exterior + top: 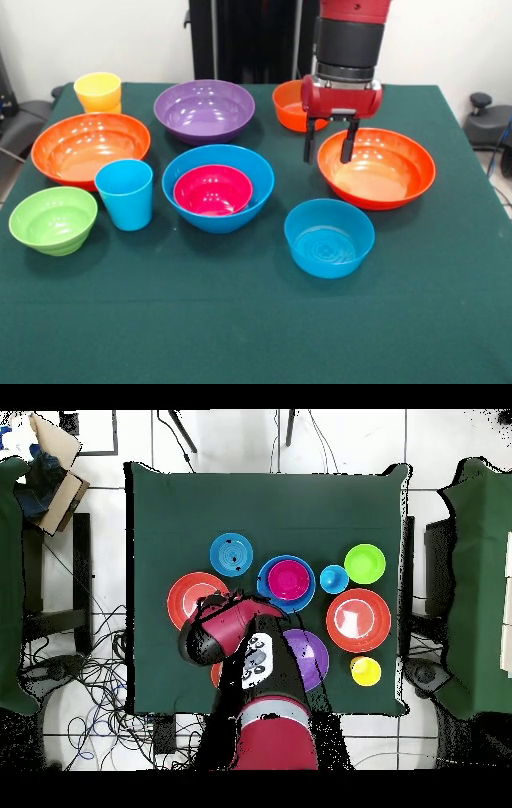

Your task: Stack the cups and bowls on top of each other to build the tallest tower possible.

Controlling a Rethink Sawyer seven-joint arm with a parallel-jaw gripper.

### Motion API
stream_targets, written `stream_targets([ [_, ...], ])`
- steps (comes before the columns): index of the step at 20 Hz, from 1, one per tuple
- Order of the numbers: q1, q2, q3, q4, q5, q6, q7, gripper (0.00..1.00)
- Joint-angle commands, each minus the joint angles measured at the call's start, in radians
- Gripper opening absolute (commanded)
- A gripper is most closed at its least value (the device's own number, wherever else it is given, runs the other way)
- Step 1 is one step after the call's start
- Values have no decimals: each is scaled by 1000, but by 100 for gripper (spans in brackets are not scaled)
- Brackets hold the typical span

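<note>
My gripper [329, 144] is open and hangs over the left rim of a large orange bowl [384, 172]. One finger is outside the rim and one inside. A small magenta bowl [213, 190] sits nested in the large blue bowl [226, 221] at the table's middle. The sky blue cup [125, 194] stands upright just left of it. The medium blue bowl [329, 238] lies in front of the orange bowl. The yellow cup [98, 91] stands at the far left. In the overhead view the arm [225, 639] covers the gripper and part of the orange bowl [185, 596].
A second large orange bowl [90, 146], the lime green bowl [53, 219], the purple bowl [204, 109] and a small orange bowl [286, 104] stand on the green tablecloth [240, 328]. The small orange bowl is just behind the gripper.
</note>
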Motion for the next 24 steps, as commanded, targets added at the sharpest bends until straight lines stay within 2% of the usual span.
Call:
stream_targets([
  [1, 70, 141, -24, -102, -66, -90, 43, 100],
  [9, 88, 179, -51, -147, -45, -103, 28, 100],
  [10, 89, 179, -54, -148, -42, -105, 23, 0],
  [13, 65, 173, -31, -126, -27, -91, 28, 0],
  [19, 69, 166, -33, -139, -29, -99, 25, 0],
  [24, 56, 133, -13, -118, -28, -68, 11, 0],
])
